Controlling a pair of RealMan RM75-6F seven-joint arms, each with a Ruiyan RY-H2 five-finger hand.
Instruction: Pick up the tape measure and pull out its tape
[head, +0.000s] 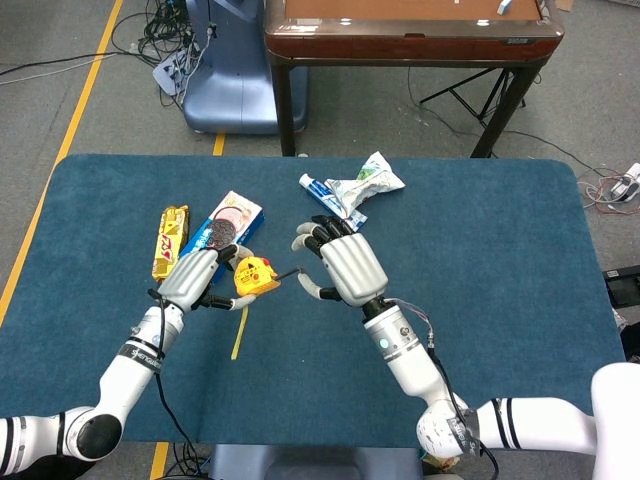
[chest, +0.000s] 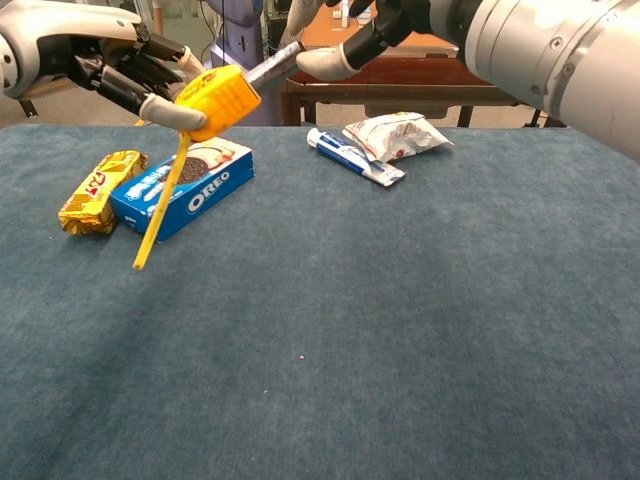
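The yellow tape measure (head: 255, 276) (chest: 218, 100) is held above the blue table by my left hand (head: 195, 278) (chest: 110, 65), whose fingers wrap its left side. My right hand (head: 345, 265) (chest: 400, 20) is just right of it. With its thumb tip alone this hand catches the end of a short grey stretch of tape (head: 290, 268) (chest: 272, 67) drawn from the case. A long yellow strip (head: 238, 338) (chest: 160, 205) hangs down from the case toward the table.
A blue Oreo box (head: 225, 225) (chest: 185, 185) and a gold snack bar (head: 170, 242) (chest: 97, 190) lie under and left of my left hand. A toothpaste tube (head: 328, 195) and a white-green packet (head: 372, 182) lie further back. A brown table (head: 410, 30) stands beyond.
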